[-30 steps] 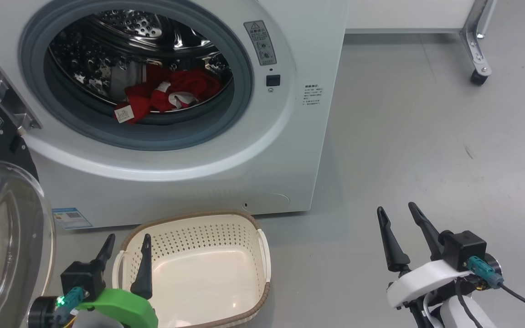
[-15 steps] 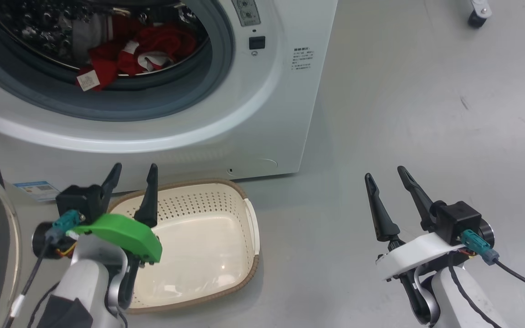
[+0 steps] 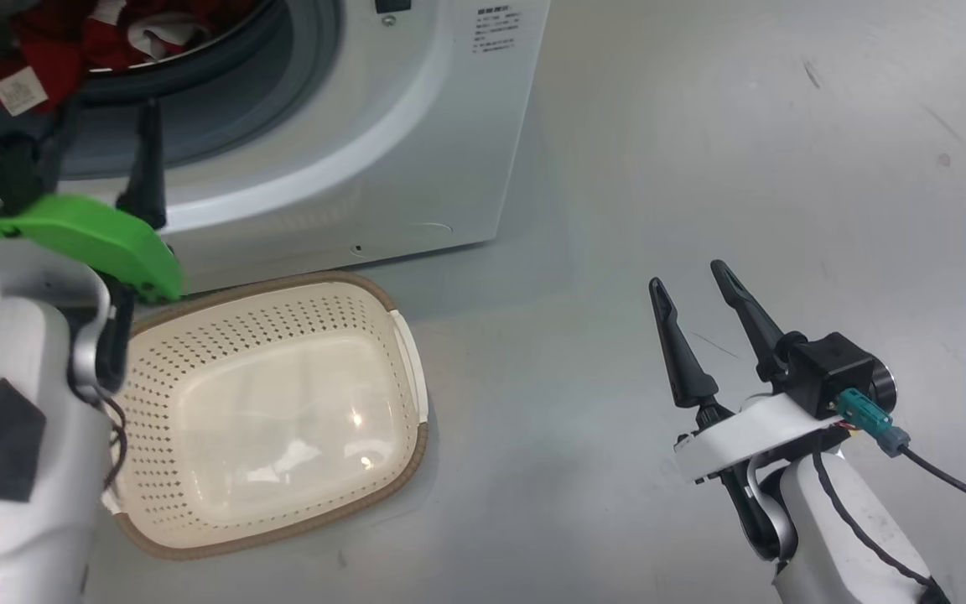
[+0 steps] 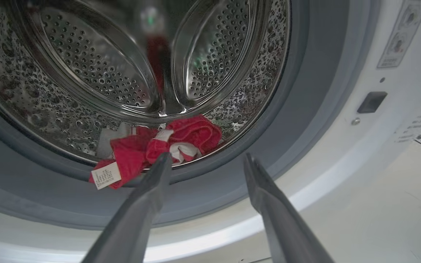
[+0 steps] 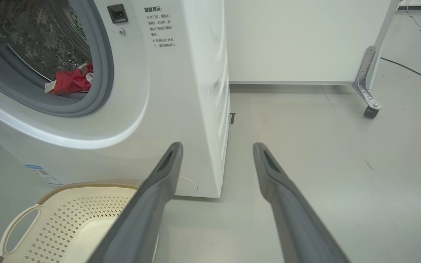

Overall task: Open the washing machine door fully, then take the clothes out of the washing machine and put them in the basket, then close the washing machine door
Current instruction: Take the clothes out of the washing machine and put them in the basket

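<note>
The washing machine [image 3: 416, 126] stands at the upper left with its drum mouth uncovered; its door is out of view. The red clothes [image 3: 55, 42] lie in a heap at the front lip of the steel drum [image 4: 122, 73], with a white tag hanging over the grey ring. My left gripper [image 3: 106, 126] is open and held up just outside the mouth. In the left wrist view it [image 4: 207, 156] points at the clothes [image 4: 159, 146] and touches nothing. The cream basket [image 3: 265, 283] sits empty on the floor below the machine. Off to the right my right gripper [image 3: 686, 273] is open over bare floor.
In the right wrist view the machine's white side [image 5: 203, 91] is just left of my right gripper [image 5: 217, 144], and the basket [image 5: 68, 223] is at the lower left. A white unit on a metal leg with a caster [image 5: 370, 111] stands at the back right. Grey floor spreads to the right.
The head camera has tipped down and shifted, so the whole picture has slid. My left gripper has moved from beside the basket to the drum mouth. Both grippers stay open.
</note>
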### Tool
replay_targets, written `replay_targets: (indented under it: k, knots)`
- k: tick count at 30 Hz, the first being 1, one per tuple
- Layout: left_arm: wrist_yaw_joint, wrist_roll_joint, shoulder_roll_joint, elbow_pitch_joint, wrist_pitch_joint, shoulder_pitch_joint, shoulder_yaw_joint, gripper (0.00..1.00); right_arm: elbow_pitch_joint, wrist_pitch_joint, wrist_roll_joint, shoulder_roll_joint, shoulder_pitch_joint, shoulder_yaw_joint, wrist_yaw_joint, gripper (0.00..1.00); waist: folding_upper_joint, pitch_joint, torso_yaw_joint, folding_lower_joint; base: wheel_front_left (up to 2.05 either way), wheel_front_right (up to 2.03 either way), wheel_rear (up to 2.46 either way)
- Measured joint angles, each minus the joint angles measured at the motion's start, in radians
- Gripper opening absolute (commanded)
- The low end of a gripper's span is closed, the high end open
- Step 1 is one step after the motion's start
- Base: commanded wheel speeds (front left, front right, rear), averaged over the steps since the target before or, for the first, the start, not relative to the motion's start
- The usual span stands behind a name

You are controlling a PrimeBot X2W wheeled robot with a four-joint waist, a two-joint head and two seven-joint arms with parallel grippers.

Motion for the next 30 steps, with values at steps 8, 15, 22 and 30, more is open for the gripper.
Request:
replay_targets:
  k: [8, 15, 22, 30]
  knots:
    - [-0.001, -0.001, 0.060, 0.058, 0.040, -0.160, 0.047, 1.00, -0.012, 0.000, 0.022, 0.000, -0.046, 0.040, 0.000, 1.00, 0.0000, 0.081, -0.066, 0.0000, 0.00, 0.00, 0.00]
    - [0.000, -0.003, 0.103, 0.122, 0.072, -0.268, 0.085, 1.00, -0.017, 0.000, 0.045, 0.000, -0.058, 0.084, 0.003, 1.00, 0.0000, 0.138, -0.130, 0.0001, 0.00, 0.00, 0.00]
    - [0.011, -0.003, 0.161, 0.185, 0.111, -0.359, 0.123, 1.00, -0.026, 0.000, 0.056, 0.000, -0.080, 0.121, 0.009, 1.00, 0.0000, 0.195, -0.187, 0.0000, 0.00, 0.00, 0.00]
    - [0.020, -0.003, 0.217, 0.256, 0.118, -0.413, 0.147, 1.00, -0.028, 0.000, 0.069, 0.001, -0.094, 0.136, 0.009, 1.00, 0.0000, 0.248, -0.250, 0.0000, 0.00, 0.00, 0.00]
